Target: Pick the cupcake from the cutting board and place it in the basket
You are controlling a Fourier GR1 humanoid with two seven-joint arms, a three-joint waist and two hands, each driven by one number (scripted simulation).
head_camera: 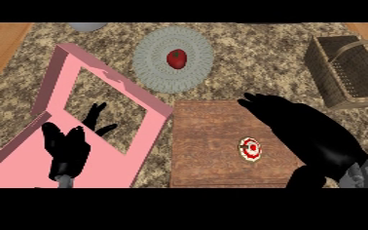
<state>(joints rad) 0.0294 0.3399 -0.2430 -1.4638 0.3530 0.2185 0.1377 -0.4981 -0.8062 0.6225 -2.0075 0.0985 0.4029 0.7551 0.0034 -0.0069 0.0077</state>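
Head view looks down on a speckled brown counter [237,85]. A wooden cutting board [205,141] lies flat near the bottom, a little to the right. The cupcake [250,149] sits on the board, on its right half. From above it is a small round thing, white with red on top. Nothing is touching it.

The right hand [305,124] comes in from the lower right corner. It is above the top right part of the board, and its fingers [253,100] are stretched out and point up and to the left. The hand is open and holds nothing. The cupcake is just below and left of it.

The basket [325,80] stands at the far right, well apart from the board. It is brown and woven, with a handle across the top. Only its woven walls, handle and dark inside show.

A round grey plate [152,70] lies above the board. One red fruit [176,58] sits in its middle; I cannot tell what kind.

A big pink frame [119,168] lies on the left, and the counter shows through its hole. The left hand [66,148] is partly under it at the lower left, open, fingers up, resting.

A grey round thing [87,27] peeks in at the top edge.
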